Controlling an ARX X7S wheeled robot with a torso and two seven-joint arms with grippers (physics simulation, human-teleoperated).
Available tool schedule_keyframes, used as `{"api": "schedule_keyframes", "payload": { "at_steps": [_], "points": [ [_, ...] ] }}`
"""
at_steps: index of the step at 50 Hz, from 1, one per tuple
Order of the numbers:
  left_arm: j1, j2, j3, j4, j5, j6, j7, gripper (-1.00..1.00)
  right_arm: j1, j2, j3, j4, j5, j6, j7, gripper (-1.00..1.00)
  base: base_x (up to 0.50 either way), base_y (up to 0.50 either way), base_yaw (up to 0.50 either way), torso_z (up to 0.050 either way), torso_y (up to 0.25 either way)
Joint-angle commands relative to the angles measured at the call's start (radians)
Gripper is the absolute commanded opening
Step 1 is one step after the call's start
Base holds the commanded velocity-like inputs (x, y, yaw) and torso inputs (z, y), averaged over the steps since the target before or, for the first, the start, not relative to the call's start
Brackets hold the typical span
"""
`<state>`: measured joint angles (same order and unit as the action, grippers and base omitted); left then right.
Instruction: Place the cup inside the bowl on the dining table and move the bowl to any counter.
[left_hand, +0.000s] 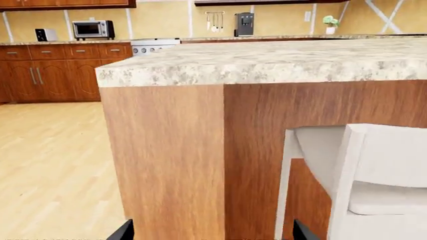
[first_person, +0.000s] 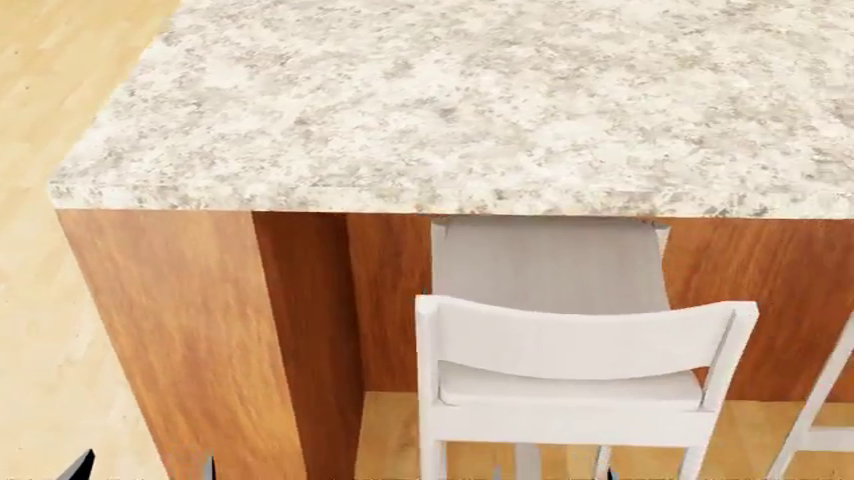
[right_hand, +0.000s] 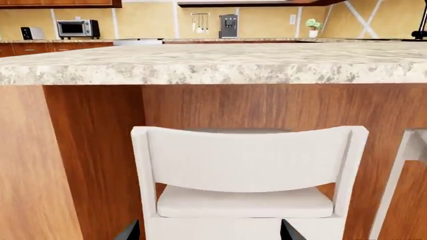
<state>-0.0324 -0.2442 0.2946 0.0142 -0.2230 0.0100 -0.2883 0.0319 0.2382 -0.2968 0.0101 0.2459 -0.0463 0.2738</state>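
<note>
Robot faced the dining table (first_person: 467, 100), its pale speckled worktop at twelve o'clock, a white chair (first_person: 574, 380) tucked under. Cup and bowl nowhere visible. Both end effectors barely showed; couldn't tell their opening. Toaster oven (left_hand: 93, 29) sat on the back counter (left_hand: 67, 42).

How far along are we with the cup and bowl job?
Nothing looks done. Neither cup nor bowl shows in any view; the visible part of the dining table top is bare. Both grippers sit low by the white chair, holding nothing visible. Left: find both, put cup in bowl, carry to the counter.
</note>
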Motion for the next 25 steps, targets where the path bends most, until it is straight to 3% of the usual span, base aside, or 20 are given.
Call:
{"api": "schedule_keyframes", "payload": {
  "at_steps": [1, 25],
  "points": [
    [0.005, -0.007, 0.003, 0.002, -0.004, 0.005, -0.003, 1.00, 0.001, 0.004, -0.004, -0.001, 0.003, 0.000, 0.006, 1.00, -0.14, -0.50, 0.00, 0.000, 0.000],
    [-0.005, -0.011, 0.014, -0.003, -0.010, 0.005, -0.010, 1.00, 0.004, 0.011, -0.012, 0.000, 0.010, -0.002, 0.016, 1.00, -0.05, -0.50, 0.00, 0.000, 0.000]
  ]
}}
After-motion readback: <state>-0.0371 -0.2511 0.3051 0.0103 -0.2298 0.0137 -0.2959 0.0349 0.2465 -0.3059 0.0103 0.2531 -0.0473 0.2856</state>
